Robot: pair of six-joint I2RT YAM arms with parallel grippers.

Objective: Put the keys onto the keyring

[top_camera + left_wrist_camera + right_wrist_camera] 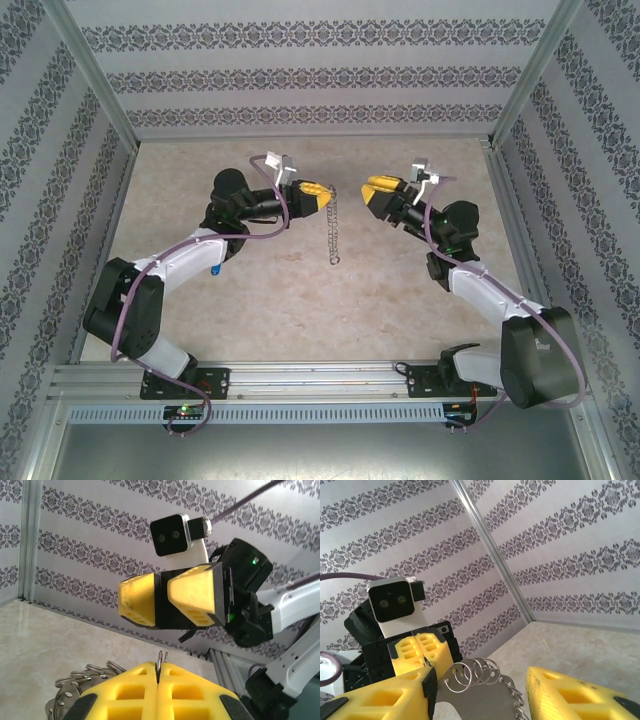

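- Top external view: the left gripper is raised over the middle of the counter, its yellow fingers together on the keyring. The chain hangs down from it.
- Same view: the right gripper faces the left one, near it but not touching. I cannot judge its opening from above.
- Same view: the key, with its blue head, lies on the counter just beside the left arm. It is well apart from both grippers, and neither one holds it.
- Left wrist view: the left gripper's fingers are pressed flat together, with a thin end of wire standing up from the seam. Several small rings bunch to the left of the fingers. The right gripper opposite shows a narrow gap between its pads.
- Right wrist view: the right gripper's fingers stand apart with nothing clamped. The keyring's small rings and chain sit ahead of the gap, pinched by the left gripper.
- Risk, grip: the wire is thin and held only at the seam. A nudge from the right gripper could twist it or pull it out.
- Risk, chain: the loose chain swings freely and could snag on a finger or hide the opening in the ring.
- Risk, key: it is very small and lies flat close to the arm. A pick could miss it, and moving the left arm could knock it away.
- Risk, collision: the grippers face each other closely, so a slight misalignment would bring fingers together.
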